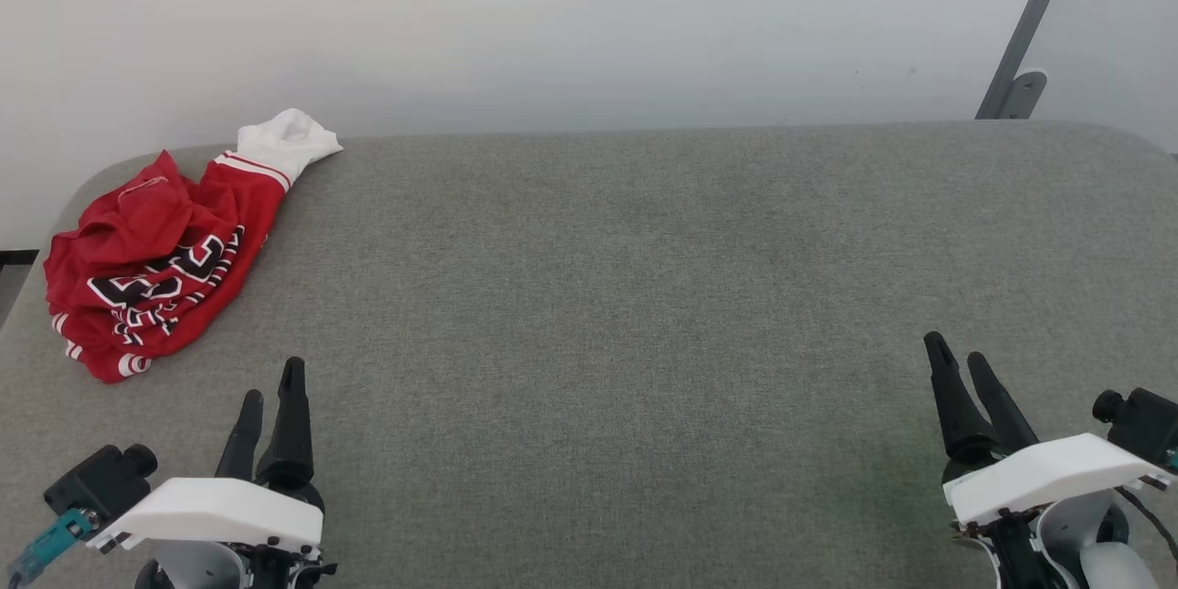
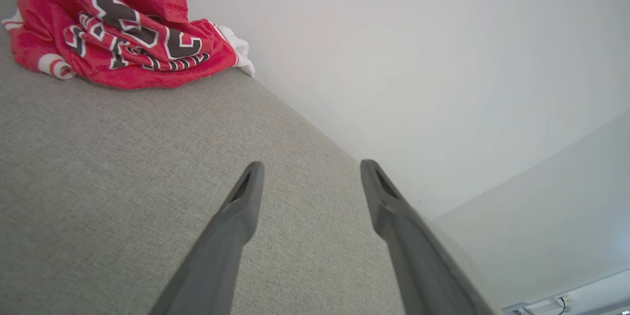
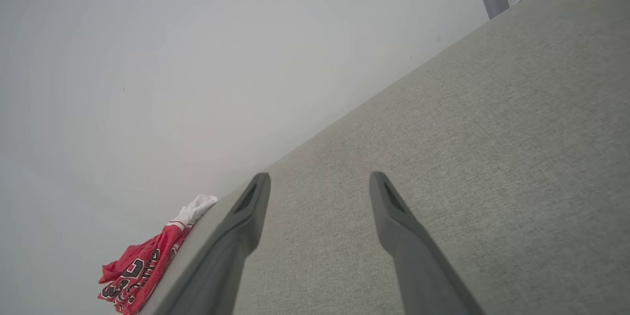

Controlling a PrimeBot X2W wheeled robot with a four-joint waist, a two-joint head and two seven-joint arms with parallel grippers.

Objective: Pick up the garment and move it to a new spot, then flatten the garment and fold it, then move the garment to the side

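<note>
Nothing of the task is done yet. The garment (image 1: 156,258) lies in a crumpled heap at the far left corner of the table (image 1: 644,294), with neither tool touching it. Your left tool (image 1: 271,384) sits over the table's near left part, fingers spread and empty, and it is the closer of the two to the heap. Your right tool (image 1: 955,351) sits over the table's near right part, well apart from the garment, also spread and holding nothing. The pick-up, the move to a new spot, the flattening, the fold and the shift to the side are all left to do, and the broad middle of the table looks the likely place for them. The heap hides a good deal. The black lettering is folded on itself and unreadable, one white sleeve pokes out toward the table's far edge, and the other sleeve, collar and hem can't be made out. You also can't tell whether any cloth hangs over the table's left end.
</note>
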